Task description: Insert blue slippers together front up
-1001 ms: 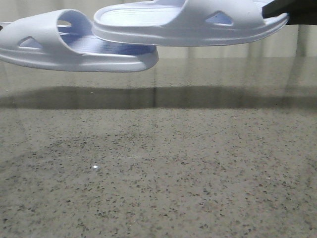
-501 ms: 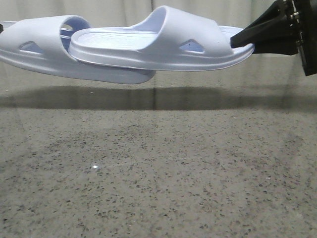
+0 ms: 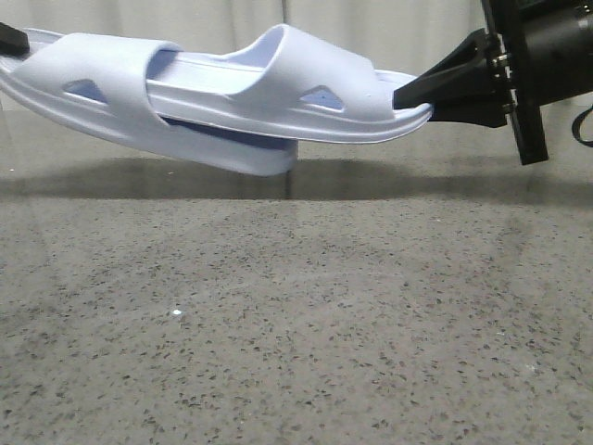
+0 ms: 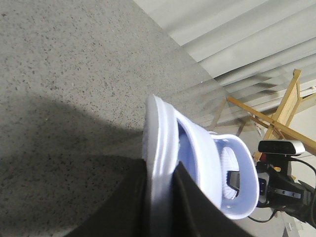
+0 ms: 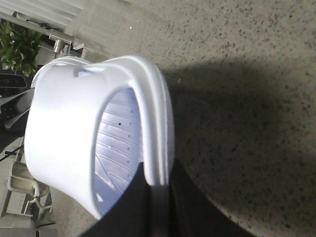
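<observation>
Front view: speckled grey table (image 3: 296, 324), pale curtain (image 3: 232, 14) behind; both pincers clenched on nested blue slippers (image 3: 232, 102), midair

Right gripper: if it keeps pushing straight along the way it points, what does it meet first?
The right gripper points left, clamped on its slipper. That slipper's front is already under the strap of the left slipper, so it likely pushes deeper there, toward the left gripper.
</observation>
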`<action>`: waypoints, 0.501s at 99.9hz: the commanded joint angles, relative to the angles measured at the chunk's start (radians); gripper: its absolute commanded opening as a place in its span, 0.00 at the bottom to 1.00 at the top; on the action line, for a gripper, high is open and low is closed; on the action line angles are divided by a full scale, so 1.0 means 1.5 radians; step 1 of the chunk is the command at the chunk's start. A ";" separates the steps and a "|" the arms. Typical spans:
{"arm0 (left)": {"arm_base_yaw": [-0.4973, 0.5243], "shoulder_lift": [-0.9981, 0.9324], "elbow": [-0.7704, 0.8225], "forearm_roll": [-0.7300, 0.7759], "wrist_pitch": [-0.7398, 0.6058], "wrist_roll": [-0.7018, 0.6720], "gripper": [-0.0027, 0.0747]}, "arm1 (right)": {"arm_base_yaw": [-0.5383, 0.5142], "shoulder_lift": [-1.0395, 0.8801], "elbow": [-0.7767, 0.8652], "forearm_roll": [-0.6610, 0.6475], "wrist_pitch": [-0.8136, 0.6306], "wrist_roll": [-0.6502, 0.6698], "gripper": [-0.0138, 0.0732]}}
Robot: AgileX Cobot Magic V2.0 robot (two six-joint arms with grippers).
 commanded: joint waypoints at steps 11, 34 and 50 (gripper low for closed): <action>-0.020 -0.027 -0.017 -0.069 0.078 -0.006 0.05 | 0.043 0.008 -0.073 0.040 0.075 -0.019 0.04; -0.023 -0.027 -0.017 -0.070 0.078 -0.006 0.05 | 0.096 0.042 -0.132 0.040 0.078 -0.019 0.04; -0.023 -0.027 -0.017 -0.064 0.078 -0.006 0.05 | 0.118 0.060 -0.163 0.040 0.078 -0.016 0.04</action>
